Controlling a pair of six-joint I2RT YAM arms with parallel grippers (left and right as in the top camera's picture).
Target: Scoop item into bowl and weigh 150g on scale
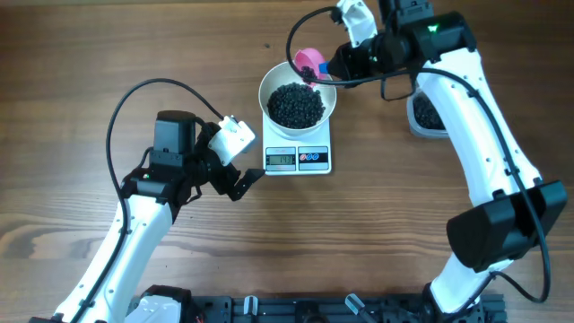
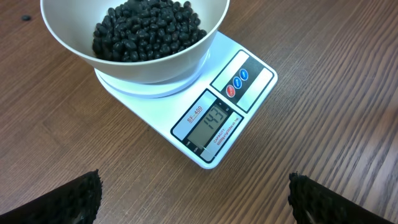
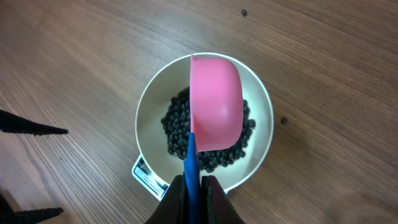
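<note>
Right hand [image 3: 193,186] pinches the pink scoop [image 3: 216,102] over the bowl [image 3: 146,112] of beans [image 2: 149,28] on the scale [image 2: 242,106]; left hand [image 1: 238,182] spread wide.

Tabletop count, kind by kind.
One white bowl [image 2: 155,71], one heap of black beans [image 1: 296,105] too many to count, one scale [image 1: 299,160] with three round buttons [image 2: 231,89], one pink scoop [image 3: 216,106], one clear tub [image 1: 415,126], two grippers: left gripper [image 2: 196,202], right gripper [image 3: 193,186].

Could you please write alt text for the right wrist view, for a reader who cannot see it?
The right gripper holds a pink scoop by its blue handle above a white bowl of black beans. The bowl stands on a white scale, only a corner visible, on a wooden table.
</note>
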